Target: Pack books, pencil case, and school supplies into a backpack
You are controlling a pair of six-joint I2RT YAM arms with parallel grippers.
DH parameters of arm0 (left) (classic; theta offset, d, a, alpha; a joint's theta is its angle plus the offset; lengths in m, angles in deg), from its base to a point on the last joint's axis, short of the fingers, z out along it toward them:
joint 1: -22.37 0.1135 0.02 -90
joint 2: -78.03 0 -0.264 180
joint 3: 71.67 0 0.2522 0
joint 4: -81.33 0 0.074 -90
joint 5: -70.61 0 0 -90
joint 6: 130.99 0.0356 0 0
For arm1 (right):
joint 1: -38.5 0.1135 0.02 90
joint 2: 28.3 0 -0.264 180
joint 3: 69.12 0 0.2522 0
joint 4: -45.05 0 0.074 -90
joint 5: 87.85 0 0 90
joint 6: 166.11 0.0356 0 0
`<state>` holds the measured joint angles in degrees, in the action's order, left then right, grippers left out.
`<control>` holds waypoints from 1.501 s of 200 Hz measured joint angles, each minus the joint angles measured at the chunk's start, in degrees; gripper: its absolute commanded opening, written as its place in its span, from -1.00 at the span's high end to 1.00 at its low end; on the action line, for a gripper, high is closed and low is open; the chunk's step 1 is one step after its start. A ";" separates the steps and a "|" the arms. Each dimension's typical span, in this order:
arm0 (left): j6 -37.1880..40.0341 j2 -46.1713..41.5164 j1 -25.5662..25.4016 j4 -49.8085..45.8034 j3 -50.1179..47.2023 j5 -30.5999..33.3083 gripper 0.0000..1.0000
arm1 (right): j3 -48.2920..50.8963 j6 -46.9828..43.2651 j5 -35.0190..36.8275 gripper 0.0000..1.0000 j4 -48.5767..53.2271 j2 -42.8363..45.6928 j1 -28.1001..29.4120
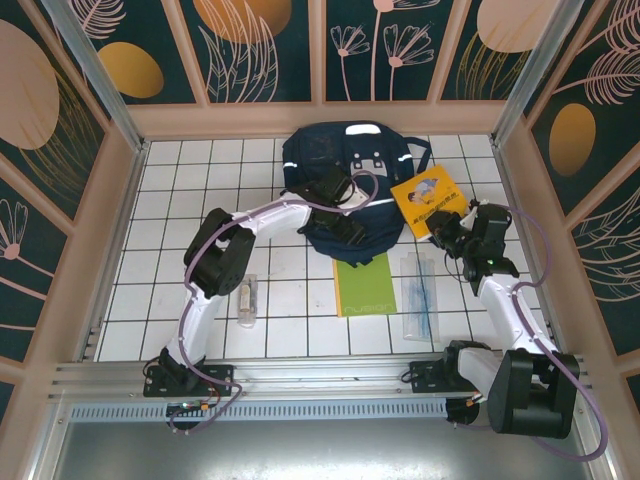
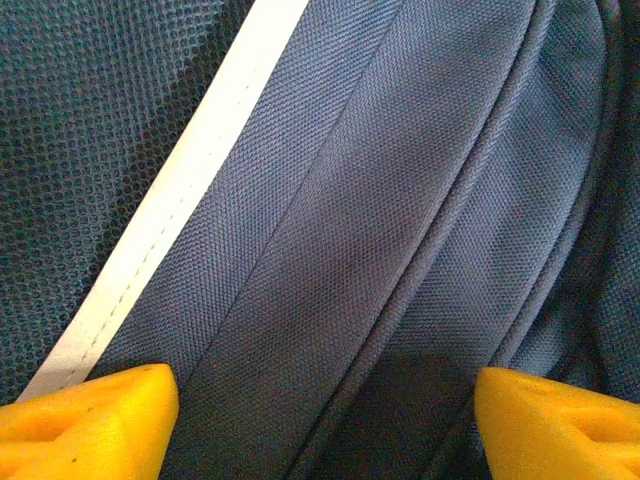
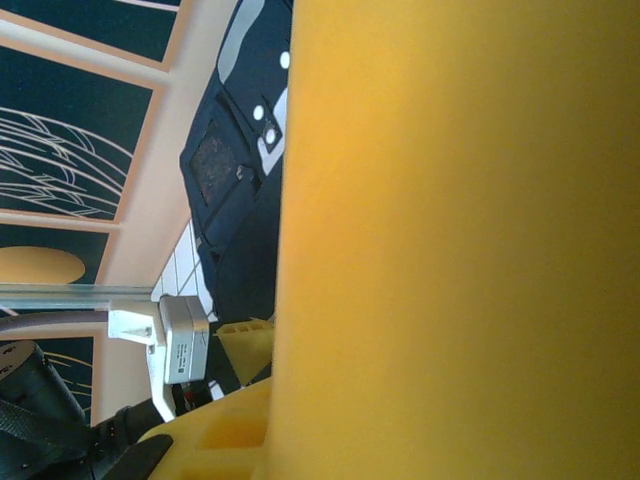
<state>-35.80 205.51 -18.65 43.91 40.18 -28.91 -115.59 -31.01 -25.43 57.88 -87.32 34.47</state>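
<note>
The navy backpack (image 1: 345,165) lies at the back middle of the tiled floor. My left gripper (image 1: 345,222) hovers over its front part, open, with the yellow fingertips (image 2: 85,420) spread either side of navy fabric (image 2: 380,230) and a white stripe (image 2: 170,200); nothing sits between them. My right gripper (image 1: 447,228) is shut on the lower right corner of the orange-yellow book (image 1: 428,200), just right of the backpack; its cover (image 3: 460,240) fills the right half or so of the right wrist view. The green book (image 1: 364,285) lies flat in front of the backpack. The pencil case is out of view.
A long clear plastic sleeve (image 1: 418,295) lies right of the green book. A small clear tube-like packet (image 1: 247,300) lies at the left, beside my left arm. Walls close in the floor on three sides, with a metal rail (image 1: 300,375) along the near edge.
</note>
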 measured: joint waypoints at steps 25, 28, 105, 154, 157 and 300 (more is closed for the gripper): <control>-0.24 0.90 -0.20 1.01 0.48 3.85 0.46 | 0.00 0.00 0.00 1.00 0.00 0.04 -0.02; -0.22 1.03 -0.17 1.14 0.55 3.76 0.60 | 0.00 0.00 0.00 1.00 0.02 0.04 -0.02; -7.19 -2.01 0.22 6.75 -1.46 0.52 1.00 | -0.42 -1.60 2.56 1.00 5.92 4.90 -4.48; -17.70 -6.40 2.47 7.04 1.60 -6.64 1.00 | -1.90 -4.15 6.51 1.00 11.06 7.06 -6.40; -18.40 -6.62 2.80 7.15 1.77 -7.21 1.00 | -1.90 -4.20 6.49 1.00 11.13 7.15 -6.38; -33.16 -8.17 8.46 11.04 6.64 -16.96 1.00 | 5.40 11.41 0.28 1.00 -22.86 -12.24 14.62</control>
<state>-68.96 197.33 -10.19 54.95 46.82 -45.87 -110.19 -19.60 -25.14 35.02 -99.56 49.09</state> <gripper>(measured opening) 0.054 0.155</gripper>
